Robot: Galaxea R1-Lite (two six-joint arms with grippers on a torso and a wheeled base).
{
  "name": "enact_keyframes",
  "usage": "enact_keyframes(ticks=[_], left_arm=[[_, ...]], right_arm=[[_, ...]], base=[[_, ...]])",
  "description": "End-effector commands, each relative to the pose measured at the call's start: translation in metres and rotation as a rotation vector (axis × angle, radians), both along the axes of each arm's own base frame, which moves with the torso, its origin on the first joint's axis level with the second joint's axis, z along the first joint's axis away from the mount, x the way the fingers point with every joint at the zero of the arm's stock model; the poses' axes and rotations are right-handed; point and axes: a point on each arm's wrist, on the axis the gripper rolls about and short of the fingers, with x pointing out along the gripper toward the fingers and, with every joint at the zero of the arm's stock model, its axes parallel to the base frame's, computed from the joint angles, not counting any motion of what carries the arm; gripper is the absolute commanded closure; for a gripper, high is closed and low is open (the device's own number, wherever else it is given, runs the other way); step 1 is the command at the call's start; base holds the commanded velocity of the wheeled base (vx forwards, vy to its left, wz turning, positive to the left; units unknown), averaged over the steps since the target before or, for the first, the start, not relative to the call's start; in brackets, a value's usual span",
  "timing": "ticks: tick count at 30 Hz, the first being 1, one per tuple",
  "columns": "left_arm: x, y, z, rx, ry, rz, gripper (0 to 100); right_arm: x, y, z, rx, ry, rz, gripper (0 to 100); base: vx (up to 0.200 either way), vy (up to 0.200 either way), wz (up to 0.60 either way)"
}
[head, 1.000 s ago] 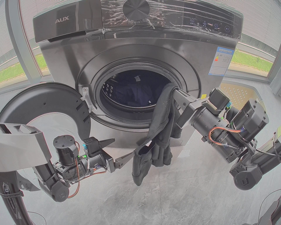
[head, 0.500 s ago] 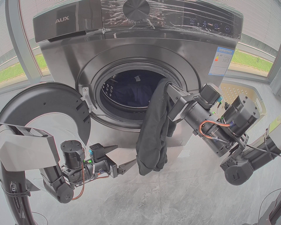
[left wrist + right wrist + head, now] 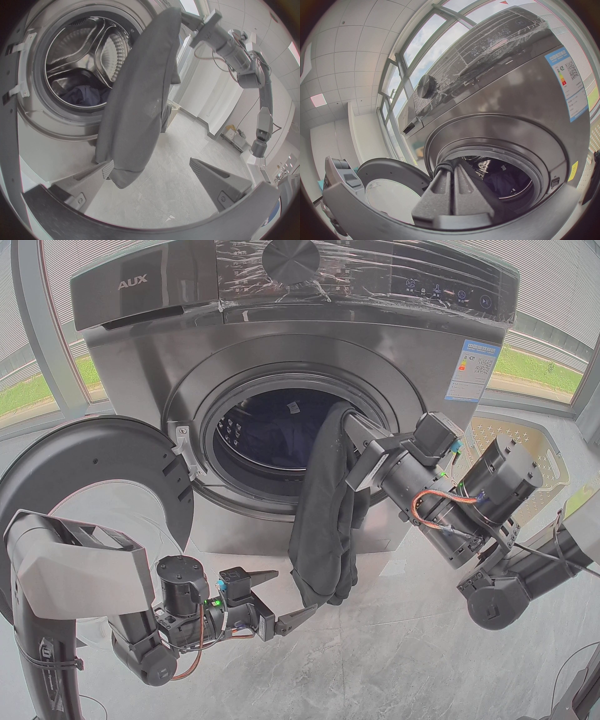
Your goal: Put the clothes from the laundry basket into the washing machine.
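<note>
My right gripper (image 3: 347, 418) is shut on a dark grey garment (image 3: 325, 515) just in front of the right rim of the washing machine's round opening (image 3: 294, 440). The garment hangs down over the rim to a little above the floor. In the right wrist view the shut fingers (image 3: 462, 190) pinch the cloth (image 3: 445, 165) at their tips. My left gripper (image 3: 284, 596) is open, low by the garment's bottom hem. In the left wrist view one fingertip (image 3: 107, 168) lies against the hem of the garment (image 3: 140, 93). Dark blue clothes (image 3: 281, 434) lie inside the drum.
The machine's door (image 3: 94, 459) stands swung open on the left, behind my left arm. A beige perforated laundry basket (image 3: 519, 440) sits on the floor to the right of the machine, behind my right arm. Grey tiled floor (image 3: 387, 646) spreads out in front.
My right gripper has carried the garment left and slightly up, closer to the opening, and its hem has risen. My left gripper has moved lower and to the right, staying open.
</note>
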Motion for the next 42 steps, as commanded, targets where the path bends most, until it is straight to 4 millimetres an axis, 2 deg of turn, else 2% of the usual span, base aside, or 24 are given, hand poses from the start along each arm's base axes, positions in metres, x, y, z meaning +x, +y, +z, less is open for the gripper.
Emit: enact_keyframes(ticks=[1,7,13,20,29,36,37,42], left_arm=[[0.003,-0.003,-0.013,0.017,0.022,-0.002,0],[0.002,0.001,-0.015,0.025,0.031,0.014,0],[0.005,0.001,-0.014,0.023,0.023,0.037,0],[0.027,-0.012,-0.012,-0.028,-0.022,0.076,0],[0.052,-0.031,-0.023,-0.077,-0.05,0.133,0],[0.061,-0.031,-0.024,-0.077,-0.077,0.193,0],[0.062,-0.031,-0.023,-0.079,-0.081,0.196,100],[0.067,-0.033,-0.019,-0.097,-0.099,0.241,100]], right_arm=[[0.002,0.014,0.005,0.017,-0.02,0.026,100],[0.008,0.032,0.008,0.012,-0.013,0.049,100],[0.012,0.04,0.009,0.02,-0.022,0.055,100],[0.01,0.041,0.008,0.022,-0.022,0.061,100],[0.008,0.043,0.008,0.022,-0.024,0.067,100],[0.008,0.043,0.008,0.019,-0.033,0.063,100],[0.008,0.043,0.008,0.019,-0.033,0.063,100],[0.007,0.042,0.007,0.015,-0.031,0.062,100]], base=[[0.0,0.0,0.0],[0.0,0.0,0.0],[0.0,0.0,0.0],[0.0,0.0,0.0],[0.0,0.0,0.0],[0.0,0.0,0.0],[0.0,0.0,0.0],[0.0,0.0,0.0]])
